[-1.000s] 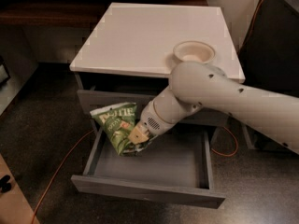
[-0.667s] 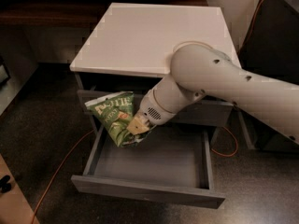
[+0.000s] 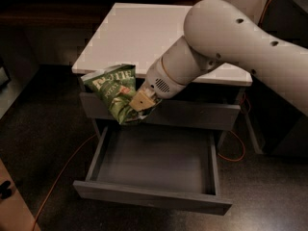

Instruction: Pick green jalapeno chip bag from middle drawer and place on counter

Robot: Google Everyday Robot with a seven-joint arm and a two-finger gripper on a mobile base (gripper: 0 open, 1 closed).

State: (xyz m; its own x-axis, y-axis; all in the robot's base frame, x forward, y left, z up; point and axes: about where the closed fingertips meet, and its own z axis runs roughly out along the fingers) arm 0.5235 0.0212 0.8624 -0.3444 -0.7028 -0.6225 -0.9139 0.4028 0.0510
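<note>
The green jalapeno chip bag (image 3: 114,91) hangs in the air in front of the upper drawer front, its top level with the counter's front edge. My gripper (image 3: 140,102) is shut on the bag's right side, with a tan fingertip (image 3: 140,100) showing against it. The middle drawer (image 3: 159,160) is pulled open below, its dark floor bare. The white counter (image 3: 139,32) lies behind and above the bag. My white arm covers the counter's right part, and the bowl is hidden.
An orange cable (image 3: 62,172) runs over the dark floor at the left of the cabinet, and loops at the right (image 3: 236,153). A dark cabinet (image 3: 284,105) stands at the right. A tan object (image 3: 12,201) sits at the lower left corner.
My gripper has lifted the bag up and to the left, out of the drawer to counter-edge height. My arm has swung over the counter and now hides the bowl.
</note>
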